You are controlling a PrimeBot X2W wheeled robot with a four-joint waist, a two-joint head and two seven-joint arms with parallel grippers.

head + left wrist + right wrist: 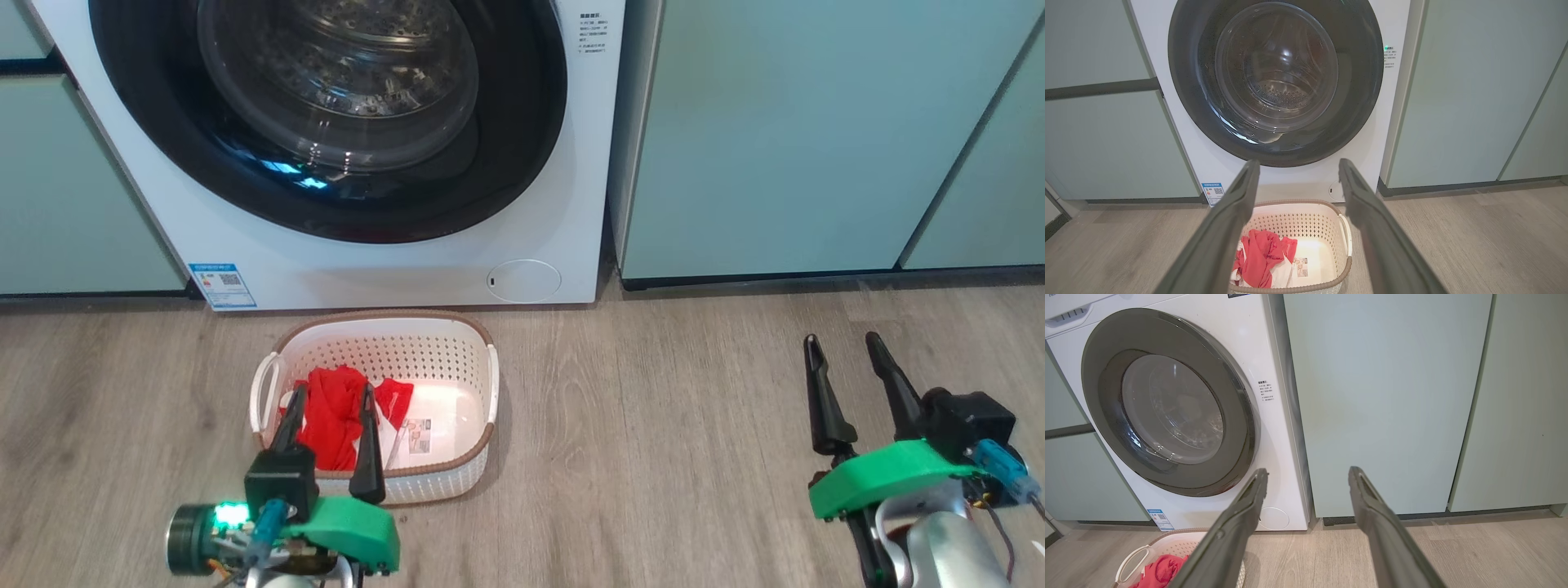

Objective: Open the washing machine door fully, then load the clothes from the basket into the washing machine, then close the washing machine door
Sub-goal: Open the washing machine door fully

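Note:
The white washing machine (384, 269) stands straight ahead, its round black-ringed door (522, 147) flush against the front, glass bowl bulging out. On the floor before it sits the cream basket (457, 351) with the red and white clothes (331, 412) heaped in its left half and a label on its bare floor. My left gripper (333, 395) hangs open above the basket's near left side, nothing between its fingers. Off to the right, my right gripper (841, 343) is open over bare floor. The door (1188, 81), basket (1345, 232) and clothes (1261, 261) show past the left fingers.
Pale teal cabinets (775, 139) flank the washer on both sides, with a dark kick strip along the bottom. Grey wood-look floor (653, 425) spreads wide to the right of the basket. A blue sticker (222, 285) and round cap (524, 280) mark the washer's lower front.

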